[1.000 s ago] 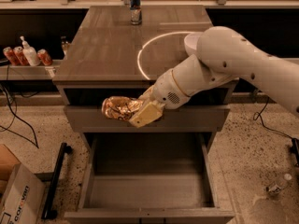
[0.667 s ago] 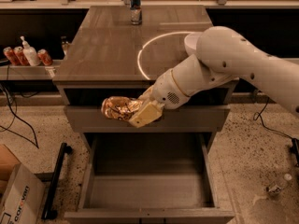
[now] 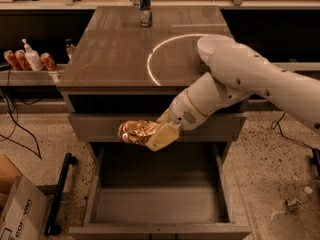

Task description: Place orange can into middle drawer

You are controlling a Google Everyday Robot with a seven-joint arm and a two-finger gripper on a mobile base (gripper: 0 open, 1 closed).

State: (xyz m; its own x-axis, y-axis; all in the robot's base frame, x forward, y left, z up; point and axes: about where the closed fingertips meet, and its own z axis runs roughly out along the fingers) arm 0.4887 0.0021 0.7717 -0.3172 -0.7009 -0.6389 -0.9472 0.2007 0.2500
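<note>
- The end effector [image 3: 151,134] is clamped on the orange can [image 3: 135,131], carrying it on its side, and the can's free end points toward the bench's left edge.
- The can hangs just below the front edge of the bench [image 3: 120,49], left of centre. It sits in front of the shut drawer front, and nothing supports it but the grip.
- Below it, the middle drawer [image 3: 160,206] is pulled wide open with its flat bottom bare.
- My read: the carry step is underway and the placing is not yet done. The can is over the drawer's rear part but well above the floor.
- The next move calls for a straight descent between the side walls, perhaps easing forward off the front edge. The fingers should open only once the can is low.
- One thing to watch: a can lying sideways may roll when it is let go.
- A blue-and-silver can [image 3: 145,6] stands at the bench's far edge and has no part in this.
</note>
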